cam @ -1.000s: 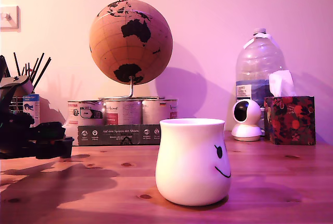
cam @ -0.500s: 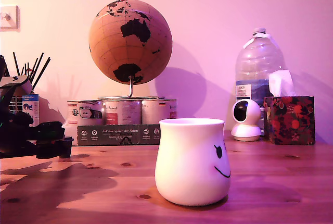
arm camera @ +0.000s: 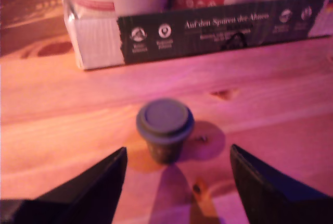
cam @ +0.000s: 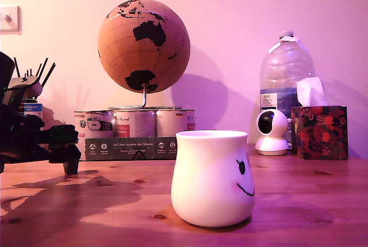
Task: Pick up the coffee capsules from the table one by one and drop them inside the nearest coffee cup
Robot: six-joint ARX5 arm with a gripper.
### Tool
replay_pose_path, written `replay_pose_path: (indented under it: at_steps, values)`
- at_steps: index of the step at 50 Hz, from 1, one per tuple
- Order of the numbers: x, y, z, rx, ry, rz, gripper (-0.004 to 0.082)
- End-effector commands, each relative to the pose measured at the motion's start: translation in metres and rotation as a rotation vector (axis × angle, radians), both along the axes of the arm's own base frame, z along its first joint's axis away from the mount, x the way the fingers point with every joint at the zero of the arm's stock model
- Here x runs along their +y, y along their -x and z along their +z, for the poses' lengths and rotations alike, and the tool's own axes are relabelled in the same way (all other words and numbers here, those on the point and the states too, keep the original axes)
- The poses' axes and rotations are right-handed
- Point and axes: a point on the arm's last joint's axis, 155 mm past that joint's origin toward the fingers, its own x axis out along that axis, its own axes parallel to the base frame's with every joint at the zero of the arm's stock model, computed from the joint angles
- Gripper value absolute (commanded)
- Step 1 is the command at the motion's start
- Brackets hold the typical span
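Observation:
A dark coffee capsule (arm camera: pixel 165 125) with a round flat lid stands upright on the wooden table (arm camera: pixel 62 109). In the wrist view it sits just ahead of my open gripper (arm camera: pixel 177 150), centred between the two black fingers (arm camera: pixel 99 182) and touching neither. In the exterior view my gripper (cam: pixel 68 150) is low over the table at the left, and the capsule shows there too. The white coffee cup (cam: pixel 213 178) with a black smiley face stands at the front centre, well to the exterior view's right of the gripper.
A cardboard tray of tins (cam: pixel 135 138) with a globe (cam: pixel 144 45) on top stands right behind the capsule. Further to the exterior view's right are a small white camera (cam: pixel 271 132), a water bottle (cam: pixel 286 77) and a tissue box (cam: pixel 319 132).
My arm has shifted a little and its wrist has risen, so the gripper now tilts down towards the table.

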Motion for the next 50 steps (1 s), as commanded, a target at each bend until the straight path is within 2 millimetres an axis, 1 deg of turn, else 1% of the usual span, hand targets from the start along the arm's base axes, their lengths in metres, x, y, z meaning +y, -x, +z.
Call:
replay_pose_path:
  at_steps: [1,8,32,40,44,46,50]
  values:
    - [0.002,-0.004,-0.005,0.008,-0.002,0.003,0.0572]
    - [0.001,-0.009,-0.013,0.021,-0.004,0.001,0.0572]
    - [-0.005,-0.036,-0.027,0.020,-0.024,-0.016,0.0571]
    - [-0.005,-0.038,-0.032,0.037,-0.026,-0.016,0.0562]
    - [-0.004,-0.039,-0.031,0.033,-0.026,-0.014,0.0514]
    - [-0.003,-0.039,-0.031,0.035,-0.026,-0.012,0.0473]
    - [-0.004,-0.038,-0.034,0.047,-0.022,-0.021,0.0364]
